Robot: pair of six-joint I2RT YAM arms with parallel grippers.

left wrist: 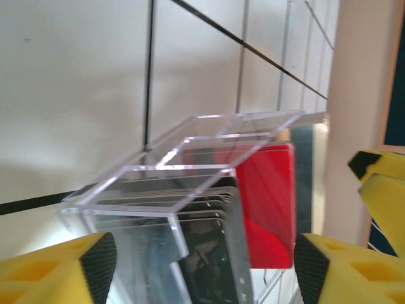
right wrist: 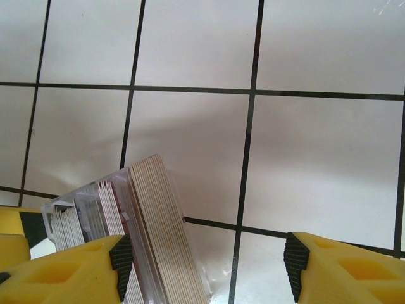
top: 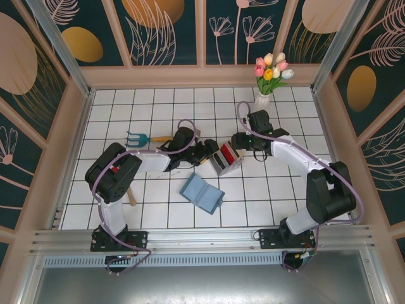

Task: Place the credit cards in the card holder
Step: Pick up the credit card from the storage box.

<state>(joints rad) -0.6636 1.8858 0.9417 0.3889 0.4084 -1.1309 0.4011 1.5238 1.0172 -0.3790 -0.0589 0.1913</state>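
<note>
The rack is clear, glossy plastic; the red card in it is shiny plastic. The counter is smooth white tile with a soft sheen. The card holder looks matt. The left claw is matt yellow plastic with black textured pads.

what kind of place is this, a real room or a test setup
Probably a staged robot test cell: a tiled tabletop boxed in by painted floral panels, an aluminium rail along the near edge, and props like a tulip vase.
</note>
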